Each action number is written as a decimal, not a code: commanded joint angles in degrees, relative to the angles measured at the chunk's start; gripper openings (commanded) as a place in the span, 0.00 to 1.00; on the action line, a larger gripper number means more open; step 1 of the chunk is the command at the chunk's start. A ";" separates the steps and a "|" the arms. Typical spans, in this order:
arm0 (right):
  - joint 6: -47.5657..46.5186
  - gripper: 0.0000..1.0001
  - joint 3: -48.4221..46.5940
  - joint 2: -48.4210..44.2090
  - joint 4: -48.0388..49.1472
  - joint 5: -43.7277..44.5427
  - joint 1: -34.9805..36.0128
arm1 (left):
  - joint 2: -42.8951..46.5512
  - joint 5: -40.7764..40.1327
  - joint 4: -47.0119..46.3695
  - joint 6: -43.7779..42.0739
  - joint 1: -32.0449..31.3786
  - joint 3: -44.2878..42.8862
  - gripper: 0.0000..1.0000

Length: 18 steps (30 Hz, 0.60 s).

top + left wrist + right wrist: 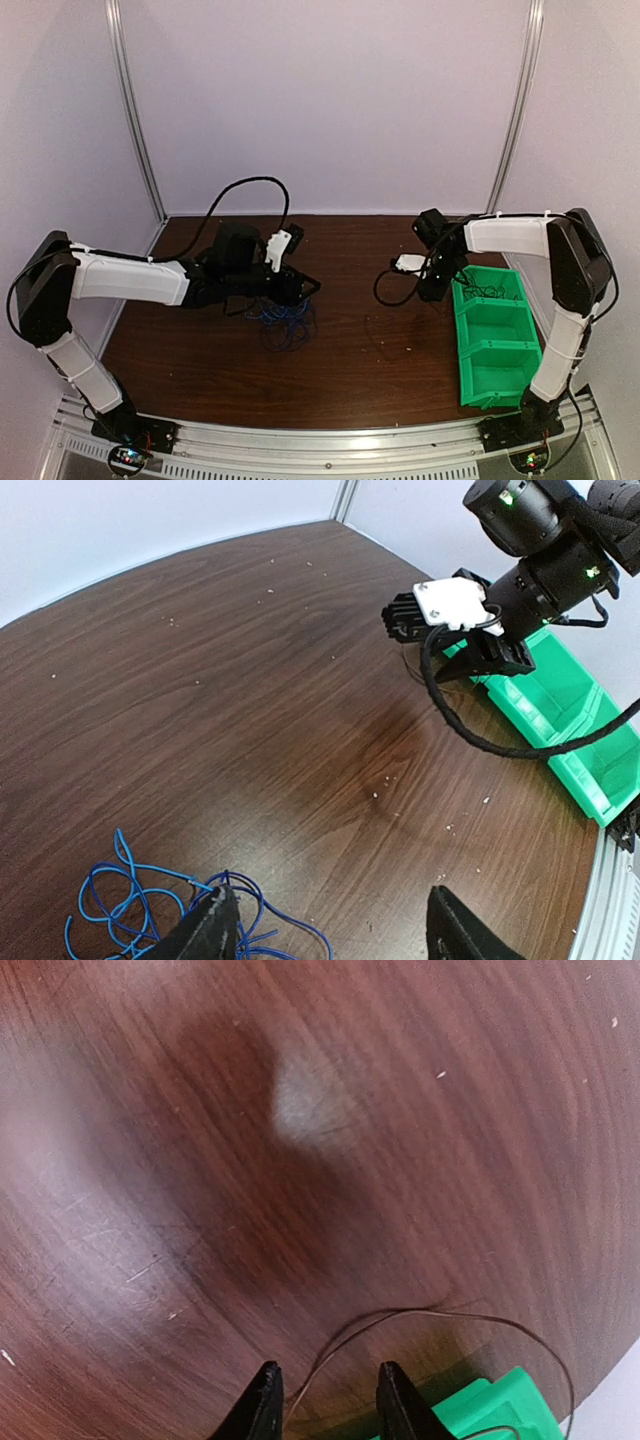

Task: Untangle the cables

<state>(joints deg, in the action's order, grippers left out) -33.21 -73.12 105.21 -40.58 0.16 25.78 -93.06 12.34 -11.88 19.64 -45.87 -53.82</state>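
Observation:
A loose tangle of blue cables (285,325) lies on the brown table just below my left gripper (300,288). In the left wrist view the blue cables (140,905) sit at the lower left, against the left finger (210,925). That gripper (330,930) is open, with loops of the blue cables reaching in between its fingers. My right gripper (432,290) hovers by the green bin's left edge. In the right wrist view a thin dark cable (400,1312) arcs over the table and runs down between the parted fingers of this gripper (328,1405). Thin black cables (490,292) lie in the bin's far compartment.
A green divided bin (490,345) stands at the right side of the table; its corner (490,1405) shows beside my right fingers. The right arm's thick black cable (470,725) loops low over the table. White walls enclose the workspace.

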 commanded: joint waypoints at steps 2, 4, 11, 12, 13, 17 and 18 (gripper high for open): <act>6.73 0.32 0.02 2.14 -4.15 -3.16 -1.46 | 1.59 -0.43 -1.05 -0.40 -0.20 0.81 0.66; 7.57 0.32 0.04 2.79 -3.87 -4.56 -2.20 | 1.44 -0.22 -1.37 -0.22 -0.25 0.82 0.66; 10.61 0.29 -1.04 5.43 -2.70 -6.27 -4.74 | 1.48 0.28 -1.19 0.14 -0.27 0.89 0.66; 10.89 0.28 -1.12 5.85 -2.57 -6.62 -5.27 | 1.61 0.08 -1.14 0.14 -0.25 1.03 0.66; 11.04 0.28 -1.21 6.27 -2.45 -7.14 -5.56 | 1.75 -0.12 -1.13 0.14 -0.22 1.19 0.66; 11.09 0.24 -1.33 8.17 -1.38 -8.93 -6.68 | 2.01 -0.29 -1.39 0.38 -0.23 1.73 0.66; 10.88 0.23 -1.24 8.72 -0.88 -9.32 -6.66 | 1.92 -0.15 -1.59 0.51 -0.18 1.85 0.66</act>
<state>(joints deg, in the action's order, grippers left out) -23.38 -73.97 110.87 -42.81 -6.90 19.86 -92.77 12.36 -11.92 19.68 -45.87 -52.77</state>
